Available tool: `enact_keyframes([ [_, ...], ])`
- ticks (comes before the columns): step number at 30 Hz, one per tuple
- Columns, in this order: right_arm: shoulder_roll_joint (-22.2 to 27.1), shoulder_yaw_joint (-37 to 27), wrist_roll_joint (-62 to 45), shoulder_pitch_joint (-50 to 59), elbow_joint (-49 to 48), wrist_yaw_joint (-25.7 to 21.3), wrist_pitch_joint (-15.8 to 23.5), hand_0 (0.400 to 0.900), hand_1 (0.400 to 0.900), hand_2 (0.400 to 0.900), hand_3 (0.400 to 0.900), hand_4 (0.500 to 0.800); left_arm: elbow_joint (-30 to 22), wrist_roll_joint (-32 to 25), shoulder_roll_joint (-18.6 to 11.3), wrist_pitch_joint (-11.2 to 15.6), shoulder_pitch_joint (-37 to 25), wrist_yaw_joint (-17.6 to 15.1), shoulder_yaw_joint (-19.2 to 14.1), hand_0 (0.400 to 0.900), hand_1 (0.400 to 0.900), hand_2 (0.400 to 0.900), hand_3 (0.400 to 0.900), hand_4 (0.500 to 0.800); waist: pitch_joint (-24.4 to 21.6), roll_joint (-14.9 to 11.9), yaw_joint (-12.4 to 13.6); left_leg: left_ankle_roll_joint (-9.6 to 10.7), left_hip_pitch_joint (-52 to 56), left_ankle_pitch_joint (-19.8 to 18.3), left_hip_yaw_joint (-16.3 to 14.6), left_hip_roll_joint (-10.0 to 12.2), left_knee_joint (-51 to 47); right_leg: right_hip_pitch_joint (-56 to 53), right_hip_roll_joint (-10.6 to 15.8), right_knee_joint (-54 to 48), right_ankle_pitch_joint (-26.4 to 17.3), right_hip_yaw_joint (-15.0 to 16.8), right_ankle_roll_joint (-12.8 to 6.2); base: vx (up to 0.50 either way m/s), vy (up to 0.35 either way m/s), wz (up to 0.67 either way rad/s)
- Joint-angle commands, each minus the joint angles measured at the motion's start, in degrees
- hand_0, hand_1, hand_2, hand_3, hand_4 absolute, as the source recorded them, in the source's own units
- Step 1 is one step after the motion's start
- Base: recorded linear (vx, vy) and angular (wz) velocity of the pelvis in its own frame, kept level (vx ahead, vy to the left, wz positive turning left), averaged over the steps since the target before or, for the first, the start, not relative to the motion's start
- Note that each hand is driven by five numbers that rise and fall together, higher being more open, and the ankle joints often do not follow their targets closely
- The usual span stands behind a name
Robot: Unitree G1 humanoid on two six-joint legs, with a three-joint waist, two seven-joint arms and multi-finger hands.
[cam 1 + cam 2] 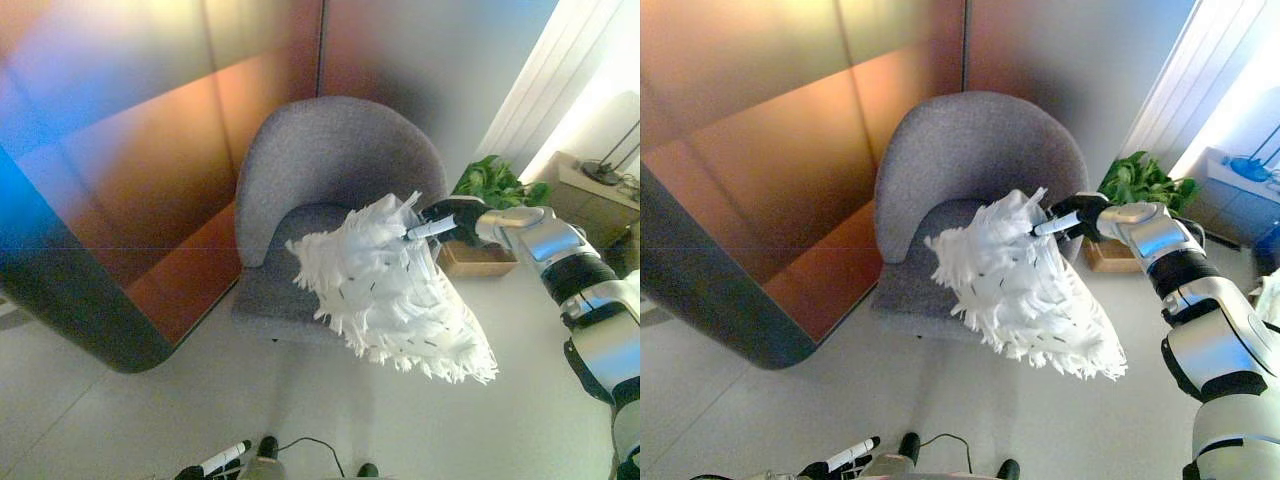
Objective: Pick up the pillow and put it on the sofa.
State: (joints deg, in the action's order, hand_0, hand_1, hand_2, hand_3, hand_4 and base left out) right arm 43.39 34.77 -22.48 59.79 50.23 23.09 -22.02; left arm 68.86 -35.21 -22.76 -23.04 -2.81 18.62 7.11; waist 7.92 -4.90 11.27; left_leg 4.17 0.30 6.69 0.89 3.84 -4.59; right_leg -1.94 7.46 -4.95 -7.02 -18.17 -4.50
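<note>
The pillow (395,290) is white and shaggy with fringed edges. My right hand (447,219) is shut on its top corner and holds it hanging in the air, in front of the seat of a grey round-backed sofa chair (335,160). The pillow's lower part hangs over the floor in front of the chair. My left hand (215,463) shows at the bottom edge, low and away from the pillow, with a white-tipped finger sticking out.
A potted green plant (495,185) in a wooden box stands right of the chair. A wood-panelled wall (150,150) lies behind and to the left. A dark curved wall edge (90,320) runs at the left. A side table (600,190) is far right.
</note>
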Motion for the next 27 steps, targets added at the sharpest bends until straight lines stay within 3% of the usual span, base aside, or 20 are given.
enact_keyframes([
  [1, 6.32, 0.74, -6.23, 25.85, 2.47, -8.45, 4.58, 0.4, 0.4, 0.4, 0.4, 0.5, 2.37, -3.88, 1.16, -3.92, -1.68, 1.88, 6.64, 0.9, 0.9, 0.9, 0.9, 0.8, 2.58, -2.81, 1.02, -0.92, 0.63, -6.08, -0.85, -1.81, -0.41, -3.29, -1.74, 0.38, 4.1, 0.96, -2.15, -0.11, -0.001, 0.15],
  [3, 7.92, 1.82, -6.93, 27.56, 4.54, -12.29, 4.1, 0.4, 0.4, 0.4, 0.4, 0.5, 2.11, -4.77, 1.35, -3.57, -1.55, 2.16, 6.97, 0.9, 0.9, 0.9, 0.9, 0.8, 3.15, -2.45, 1.18, -0.87, -0.15, -5.87, -0.53, -1.91, -0.41, -2.86, -1.64, 0.29, 4.18, 0.75, -2.04, -0.08, 0.027, 0.12],
  [4, 8.6, 1.77, -5.99, 28.18, 5.81, -14.27, 3.87, 0.684, 0.684, 0.684, 0.684, 0.671, 2.06, -5.38, 1.32, -3.42, -1.46, 2.25, 7.34, 0.9, 0.9, 0.9, 0.9, 0.8, 3.21, -2.26, 1.21, -0.87, -0.38, -5.84, -0.36, -2.0, -0.41, -2.7, -1.63, 0.29, 4.26, 0.72, -2.01, -0.04, 0.038, 0.11],
  [5, 9.45, 1.99, -6.08, 28.91, 7.66, -15.8, 3.17, 0.9, 0.9, 0.9, 0.9, 0.8, 1.93, -5.34, 1.4, -3.23, -1.19, 2.37, 7.35, 0.9, 0.9, 0.9, 0.9, 0.8, 3.36, -2.07, 1.41, -0.84, -0.53, -5.85, -0.1, -2.0, -0.41, -2.64, -1.58, 0.25, 4.28, 0.62, -2.01, -0.01, 0.032, 0.12],
  [6, 10.19, 2.13, -6.29, 29.82, 8.96, -15.88, 0.35, 0.9, 0.9, 0.9, 0.9, 0.8, 1.93, -5.13, 1.23, -3.13, -0.99, 2.61, 7.45, 0.9, 0.9, 0.9, 0.9, 0.8, 3.45, -1.96, 1.54, -0.73, -0.53, -5.88, -0.05, -1.98, -0.41, -2.66, -1.5, 0.31, 4.39, 0.34, -2.0, 0.0, 0.021, 0.11],
  [9, 11.33, 3.9, -5.84, 31.57, 12.13, -13.17, -1.06, 0.9, 0.9, 0.9, 0.9, 0.8, 1.71, -4.61, 0.62, -2.83, -0.55, 3.75, 8.18, 0.9, 0.9, 0.9, 0.9, 0.8, 3.54, -1.83, 1.88, -0.74, -0.91, -5.79, 0.18, -2.05, -0.41, -2.37, -1.29, 0.34, 4.42, 0.16, -1.95, -0.01, 0.007, 0.07],
  [16, 12.88, 6.85, -2.21, 32.65, 15.3, -7.21, -1.31, 0.9, 0.9, 0.9, 0.9, 0.8, 1.71, -1.55, -0.45, -0.53, 1.04, 6.61, 7.96, 0.9, 0.9, 0.9, 0.9, 0.8, 3.24, -1.81, 1.89, -0.56, -0.56, -6.1, -0.36, -1.94, -0.41, -2.35, -1.12, 0.22, 4.54, 0.21, -1.91, 0.01, -0.013, -0.05],
  [27, 15.42, 6.16, 1.27, 29.69, 17.37, 1.43, -0.52, 0.9, 0.9, 0.9, 0.9, 0.8, 1.46, -0.19, -1.09, -0.4, 1.45, 8.38, 7.33, 0.9, 0.9, 0.9, 0.9, 0.8, 2.04, -1.71, 0.82, -0.36, 0.43, -6.74, -2.08, -1.45, -0.41, -2.68, -0.98, -0.05, 4.75, 0.84, -1.99, 0.0, -0.02, -0.07],
])
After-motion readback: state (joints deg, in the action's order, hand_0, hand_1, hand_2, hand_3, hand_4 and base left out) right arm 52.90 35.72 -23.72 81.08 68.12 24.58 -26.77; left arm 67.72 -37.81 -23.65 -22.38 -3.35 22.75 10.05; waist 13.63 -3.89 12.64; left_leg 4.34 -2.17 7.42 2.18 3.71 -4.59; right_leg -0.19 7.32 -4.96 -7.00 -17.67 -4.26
